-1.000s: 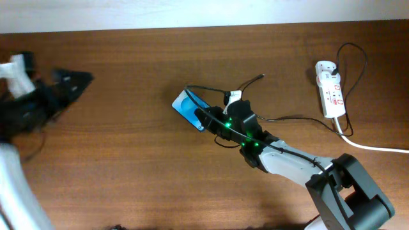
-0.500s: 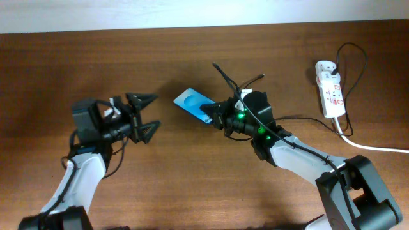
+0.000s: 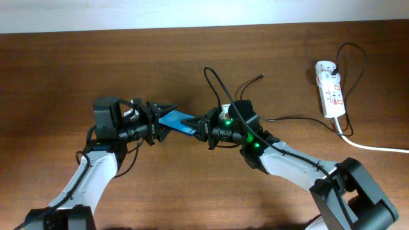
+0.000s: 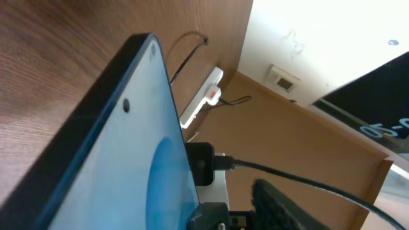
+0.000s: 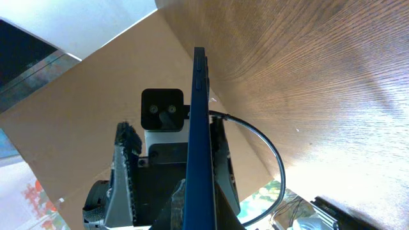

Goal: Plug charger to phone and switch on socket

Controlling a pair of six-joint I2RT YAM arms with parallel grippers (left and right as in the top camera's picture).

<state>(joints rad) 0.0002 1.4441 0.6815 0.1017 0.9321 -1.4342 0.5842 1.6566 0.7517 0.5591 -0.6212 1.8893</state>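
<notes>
The right pincer (image 3: 199, 130) is clamped on the phone (image 3: 181, 121): in the right wrist view the phone (image 5: 199, 128) is seen edge-on as a thin dark slab rising from between the fingers. The left pincer (image 3: 167, 119) is spread apart, one finger set to either side of the phone's far end. A clear gap is seen at one finger (image 5: 124, 169), while contact at the other cannot be told.

The phone is held above the tabletop (image 3: 96, 57) near its middle, between the two pincers. From overhead it is shown as a slim rectangle with a bright blue screen. In the left wrist view the screen (image 4: 115, 172) is seen very close, pale blue with a deeper blue curve, framed by a black rim and marked by a small round camera hole.

The charger (image 3: 254, 80) is laid on the tabletop behind the right arm, its free plug tip apart from the phone. The socket (image 3: 331, 89), a white strip with red marks, is placed near the far right edge, well apart from both pincers. A thick white cord (image 3: 377, 148) is led from it to the right.

One phone, one charger, one socket and two pincers are counted.
</notes>
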